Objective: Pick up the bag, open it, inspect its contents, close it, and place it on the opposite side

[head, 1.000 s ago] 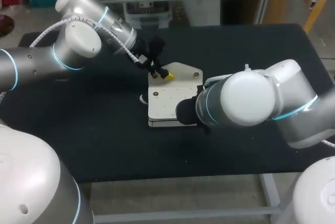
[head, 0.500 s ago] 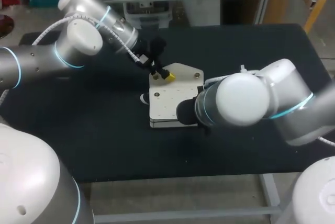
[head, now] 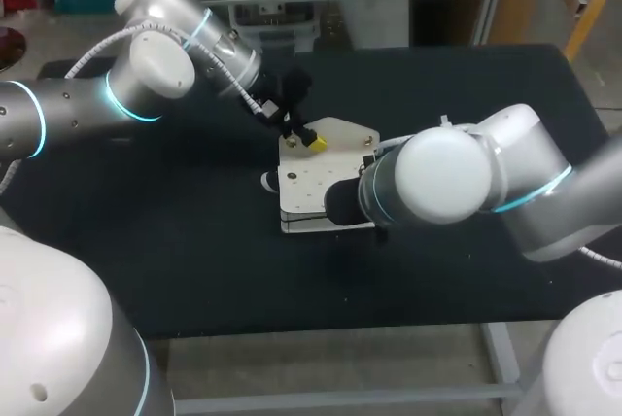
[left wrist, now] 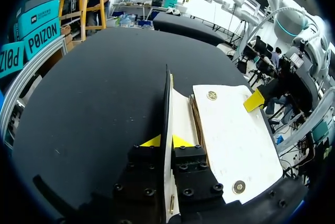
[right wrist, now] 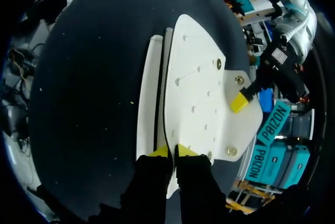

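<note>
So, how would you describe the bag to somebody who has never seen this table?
Start at the black table between the two arms. Near its middle lies the bag, flat, with small round studs on its flap. It is the one pale, flat thing lying there, and the left gripper and the right gripper each pinch one of its edges.

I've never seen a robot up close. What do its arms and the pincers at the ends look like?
The left arm and right arm are thick silvery-grey tubes with rounded pale joint caps and glowing blue rings. A white cable loops along the left arm. The left gripper and right gripper are black and blocky, each ending in two bright yellow tips.
</note>
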`<state>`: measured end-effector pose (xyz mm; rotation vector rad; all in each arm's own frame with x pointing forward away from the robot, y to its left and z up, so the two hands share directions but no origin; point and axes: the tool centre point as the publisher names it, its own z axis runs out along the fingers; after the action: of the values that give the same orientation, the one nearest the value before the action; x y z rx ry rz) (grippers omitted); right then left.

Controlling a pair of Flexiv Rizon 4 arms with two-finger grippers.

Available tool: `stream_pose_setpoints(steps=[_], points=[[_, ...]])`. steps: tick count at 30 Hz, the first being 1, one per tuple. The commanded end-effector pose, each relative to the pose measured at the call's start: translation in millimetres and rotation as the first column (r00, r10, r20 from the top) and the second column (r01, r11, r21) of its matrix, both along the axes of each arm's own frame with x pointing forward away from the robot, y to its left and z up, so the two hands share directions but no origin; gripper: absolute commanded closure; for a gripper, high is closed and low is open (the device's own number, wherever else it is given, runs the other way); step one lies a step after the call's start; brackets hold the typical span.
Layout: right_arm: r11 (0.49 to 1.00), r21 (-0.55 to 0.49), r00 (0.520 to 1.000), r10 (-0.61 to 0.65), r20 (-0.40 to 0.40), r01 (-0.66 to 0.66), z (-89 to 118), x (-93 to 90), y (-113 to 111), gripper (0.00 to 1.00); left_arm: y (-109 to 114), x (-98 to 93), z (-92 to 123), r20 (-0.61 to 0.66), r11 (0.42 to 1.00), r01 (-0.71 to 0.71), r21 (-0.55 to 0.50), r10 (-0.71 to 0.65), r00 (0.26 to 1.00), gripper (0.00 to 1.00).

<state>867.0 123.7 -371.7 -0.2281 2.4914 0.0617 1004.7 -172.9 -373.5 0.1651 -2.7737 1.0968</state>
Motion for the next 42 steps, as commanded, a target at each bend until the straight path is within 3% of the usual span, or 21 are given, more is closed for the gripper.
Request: stream_pose_setpoints(steps=[1,9,20,24,27,28,30,33,42], points=[[1.000,0.001,1.000,-0.001,0.001,0.001,-2,1.2,2,1.00,1,-1.7,-6,0.031,1.000,0.017,-0.013,-0.016,0.999,1.00],[1.000,0.018,1.000,-0.021,-0.012,0.021,-6,1.5,0,1.00,1,-32.1,-2,0.227,0.994,0.080,-0.081,-0.060,0.972,1.00],[1.000,0.018,1.000,-0.021,-0.012,0.021,-6,1.5,0,1.00,-5,-88.2,-12,0.525,0.985,0.136,-0.102,-0.063,0.849,1.00],[1.000,0.018,1.000,-0.021,-0.012,0.021,-6,1.5,0,1.00,-6,-106.2,-13,0.584,0.983,0.157,-0.095,-0.072,0.808,1.00],[1.000,0.018,1.000,-0.021,-0.012,0.021,-6,1.5,0,1.00,-8,-109.5,-13,0.594,0.988,0.139,-0.061,-0.077,0.801,1.00],[1.000,0.018,1.000,-0.021,-0.012,0.021,-6,1.5,0,1.00,-8,-108.3,-13,0.589,0.989,0.135,-0.062,-0.073,0.805,0.95],[1.000,0.018,1.000,-0.021,-0.012,0.021,-6,1.5,0,1.00,-7,-102.4,-10,0.583,0.992,0.115,-0.060,-0.058,0.810,0.65],[1.000,0.018,1.000,-0.021,-0.012,0.021,-6,1.5,0,1.00,-3,-95.4,-1,0.581,0.993,0.100,-0.065,-0.044,0.813,0.39],[1.000,0.018,1.000,-0.021,-0.012,0.021,-6,1.5,0,1.00,11,-83.5,29,0.588,0.992,0.081,-0.096,-0.009,0.809,0.44]])
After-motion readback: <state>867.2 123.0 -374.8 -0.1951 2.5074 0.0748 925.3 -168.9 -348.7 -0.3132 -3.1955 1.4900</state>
